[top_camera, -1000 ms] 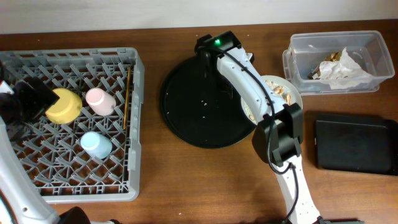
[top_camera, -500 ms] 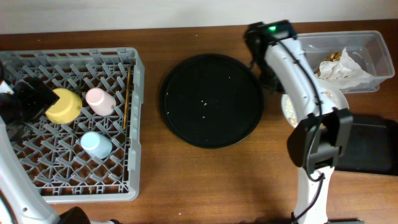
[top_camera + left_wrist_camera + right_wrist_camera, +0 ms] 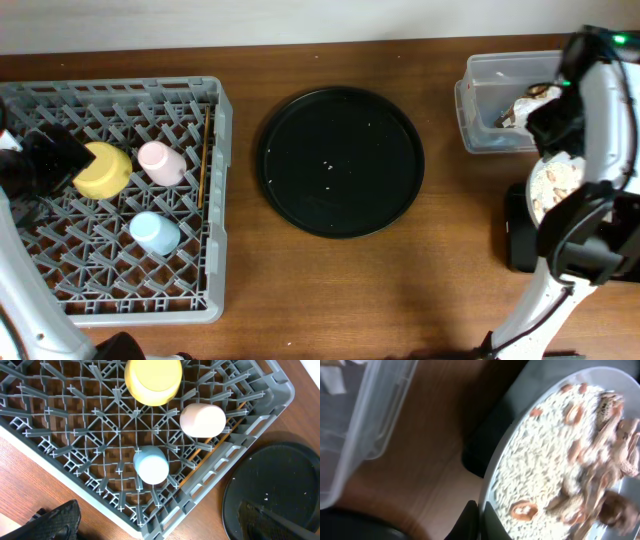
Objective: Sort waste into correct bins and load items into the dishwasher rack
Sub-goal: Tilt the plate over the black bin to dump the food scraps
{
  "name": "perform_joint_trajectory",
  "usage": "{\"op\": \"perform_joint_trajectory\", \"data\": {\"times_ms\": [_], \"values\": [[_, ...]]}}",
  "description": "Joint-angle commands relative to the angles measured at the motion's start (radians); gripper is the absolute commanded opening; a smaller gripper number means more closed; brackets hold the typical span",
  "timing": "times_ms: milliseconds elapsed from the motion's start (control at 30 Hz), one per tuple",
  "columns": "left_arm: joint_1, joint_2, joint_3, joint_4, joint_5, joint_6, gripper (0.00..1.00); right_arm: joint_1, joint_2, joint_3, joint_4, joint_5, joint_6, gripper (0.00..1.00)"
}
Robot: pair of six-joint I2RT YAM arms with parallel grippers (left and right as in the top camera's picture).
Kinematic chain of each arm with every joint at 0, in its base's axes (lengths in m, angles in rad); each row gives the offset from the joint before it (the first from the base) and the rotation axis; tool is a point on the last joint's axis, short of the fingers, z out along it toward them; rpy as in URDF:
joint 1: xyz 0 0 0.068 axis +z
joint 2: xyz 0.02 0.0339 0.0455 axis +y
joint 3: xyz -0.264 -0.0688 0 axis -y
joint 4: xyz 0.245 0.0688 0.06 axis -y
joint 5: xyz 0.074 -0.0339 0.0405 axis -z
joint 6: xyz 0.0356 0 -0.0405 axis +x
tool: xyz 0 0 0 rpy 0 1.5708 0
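Note:
My right gripper [image 3: 549, 152] is shut on the rim of the grey plate [image 3: 552, 188], held above the flat black container [image 3: 520, 242], just below the clear tub [image 3: 500, 95]. In the right wrist view my gripper [image 3: 480, 504] pinches the plate's rim [image 3: 496, 475]; beige-brown food scraps [image 3: 560, 460] cover the plate. The tub holds white napkins and a gold wrapper [image 3: 520, 108]. The yellow bowl [image 3: 103, 170], pink cup [image 3: 160, 162], light-blue cup [image 3: 155, 232] and chopsticks [image 3: 205, 155] sit in the grey rack [image 3: 120, 300]. My left gripper [image 3: 45, 160] is open and empty above the rack's left side.
The large round black tray [image 3: 340, 160] lies between the rack and the bins with a few crumbs on it. The left wrist view shows the rack's corner [image 3: 200, 505], bare wooden table [image 3: 75, 485] and the tray's edge [image 3: 280, 495].
My right arm has carried the plate rightward, from beside the black tray to over the black container. The left arm and the rack's contents have not moved.

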Motion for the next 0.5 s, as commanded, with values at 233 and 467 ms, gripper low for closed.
{"op": "perform_joint_trajectory", "data": {"times_ms": [233,467], "values": [[0.004,0.000,0.000,0.002,0.003,-0.010,1.00,-0.174,-0.035,-0.001,0.034,-0.236,-0.174,0.04],[0.004,0.000,0.000,0.002,0.003,-0.010,1.00,-0.247,-0.035,-0.001,0.064,-0.349,-0.249,0.04]]}}
